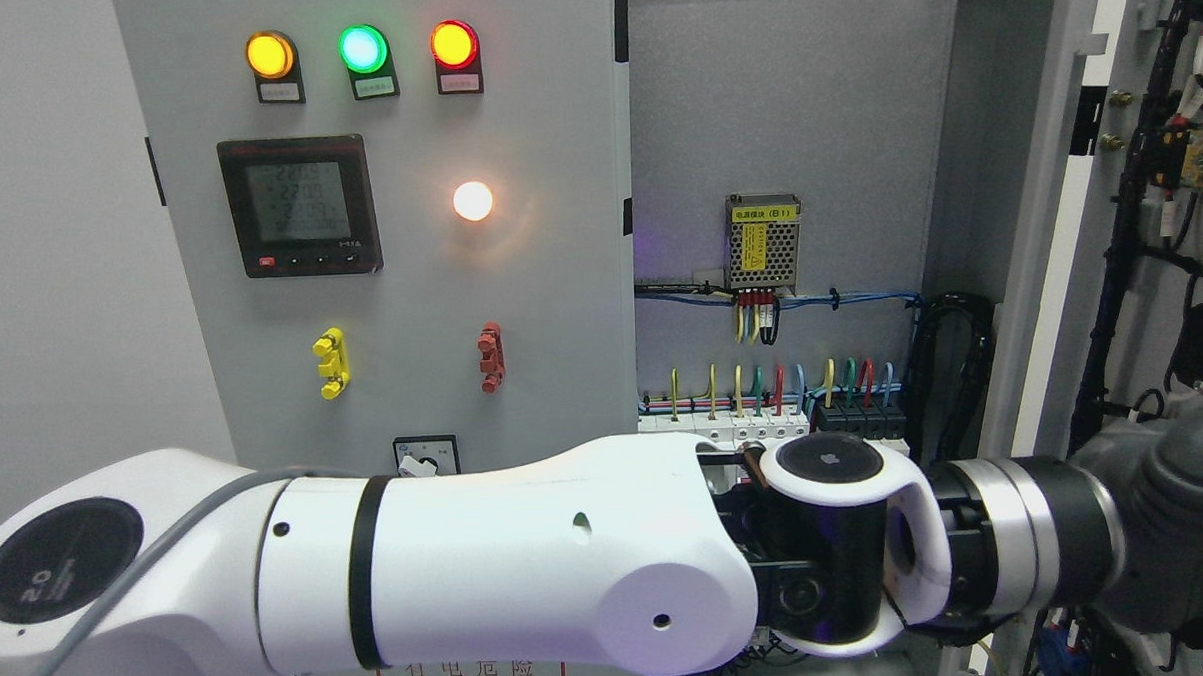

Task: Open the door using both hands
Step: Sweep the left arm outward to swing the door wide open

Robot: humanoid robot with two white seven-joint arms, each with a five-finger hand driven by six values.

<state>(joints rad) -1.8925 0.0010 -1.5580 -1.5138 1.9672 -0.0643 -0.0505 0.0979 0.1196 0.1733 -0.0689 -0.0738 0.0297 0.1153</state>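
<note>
One glossy white left arm (529, 561) crosses your view; dark left hand (1168, 518) at open grey metal door (1034, 263), fingers hidden, grip can't tell. Cabinet (793, 101) w/ coloured wires (773, 387).

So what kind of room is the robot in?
Probably an electrical control room or test lab. An open cabinet shows coloured wires and a power supply; its closed panel has three indicator lamps and a digital meter.

1. Grey cabinet door (411, 315) carries amber, green and red lamps above its black meter (300, 205).
2. Below the meter: yellow and red handles.
3. White left arm (490, 572), its hand (1158, 519) seemingly dark grey.
</note>
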